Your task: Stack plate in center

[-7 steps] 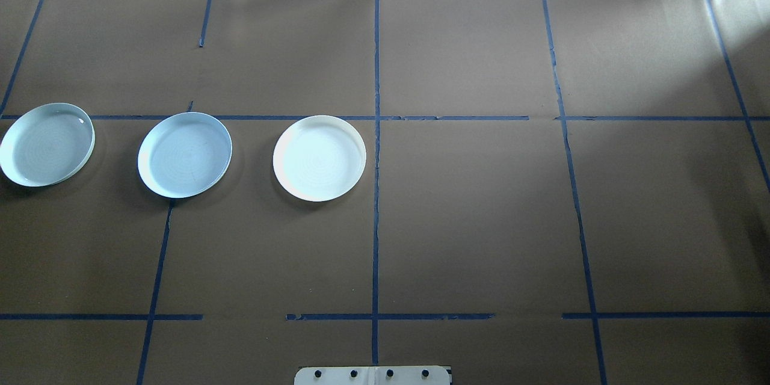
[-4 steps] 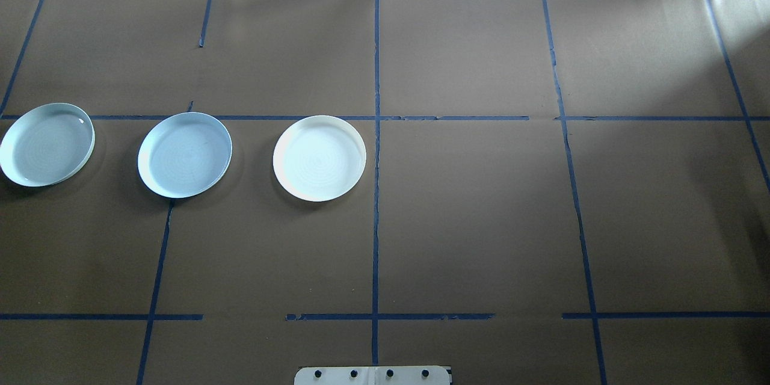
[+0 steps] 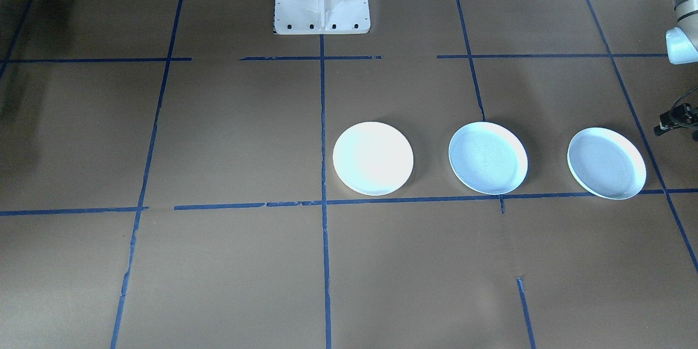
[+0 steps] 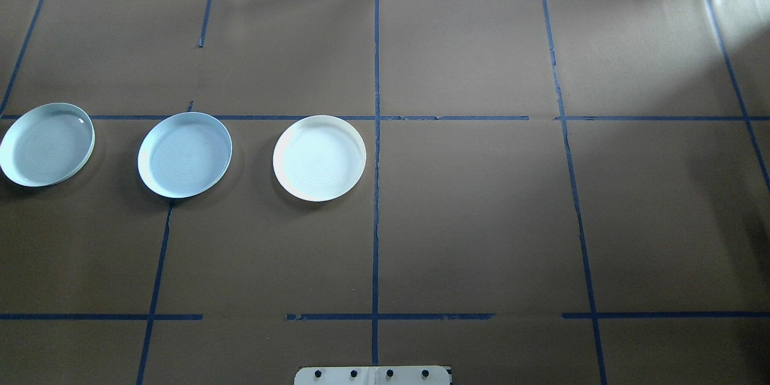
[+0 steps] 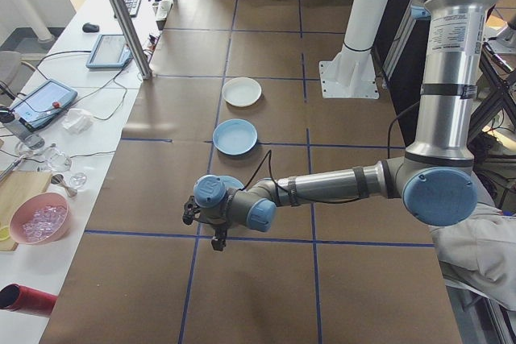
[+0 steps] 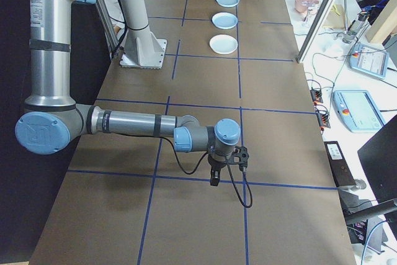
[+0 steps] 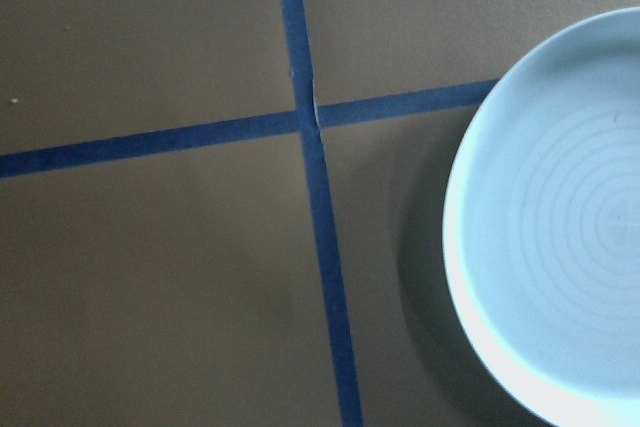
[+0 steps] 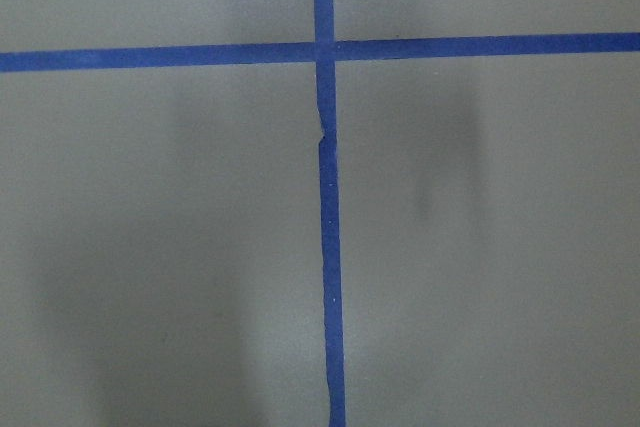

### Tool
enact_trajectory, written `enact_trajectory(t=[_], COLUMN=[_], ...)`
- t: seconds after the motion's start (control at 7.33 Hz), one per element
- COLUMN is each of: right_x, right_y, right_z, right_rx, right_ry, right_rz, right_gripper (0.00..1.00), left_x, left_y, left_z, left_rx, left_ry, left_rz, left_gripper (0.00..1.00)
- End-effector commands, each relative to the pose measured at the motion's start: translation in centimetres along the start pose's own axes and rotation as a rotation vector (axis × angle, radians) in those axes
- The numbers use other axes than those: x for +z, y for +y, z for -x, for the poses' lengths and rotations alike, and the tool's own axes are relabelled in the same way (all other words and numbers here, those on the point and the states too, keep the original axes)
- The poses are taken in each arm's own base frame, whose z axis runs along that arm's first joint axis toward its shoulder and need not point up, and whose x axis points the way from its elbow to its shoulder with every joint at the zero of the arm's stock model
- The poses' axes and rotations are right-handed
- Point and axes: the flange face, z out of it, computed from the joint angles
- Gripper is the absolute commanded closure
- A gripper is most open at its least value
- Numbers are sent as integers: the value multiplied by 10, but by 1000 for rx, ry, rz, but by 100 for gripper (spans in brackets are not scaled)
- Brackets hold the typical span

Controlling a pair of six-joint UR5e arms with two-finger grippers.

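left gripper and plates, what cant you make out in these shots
- Left gripper: seen only small in the exterior left view, so open or shut cannot be told.
- Nearest blue plate: mostly hidden there behind the left arm's wrist.
- Blue plate: cut off by the left wrist view's right edge.

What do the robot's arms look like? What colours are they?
Both arms are shiny silver tubes joined by round light-blue caps. The left arm has black bands around its tubes and a thin black cable running along it to a small black gripper. The right arm looks the same, with a black cable looping below its black gripper.
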Motion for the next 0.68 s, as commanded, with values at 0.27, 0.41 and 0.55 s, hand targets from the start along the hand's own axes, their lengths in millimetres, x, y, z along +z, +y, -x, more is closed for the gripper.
enact_trajectory(t=[0.27, 0.41, 0.55], right_x=[0, 0, 0], right_y=[0, 0, 0], right_z=[0, 0, 0], right_rx=[0, 0, 0], right_ry=[0, 0, 0], right_rz=[0, 0, 0], right_gripper=[0, 0, 0], left_x=[16, 17, 23], left_y=[-37, -36, -31], left_z=[-35, -36, -35], left_rx=[59, 50, 1], left_ry=[-53, -32, 33], left_rz=[4, 11, 40], left_gripper=[0, 0, 0])
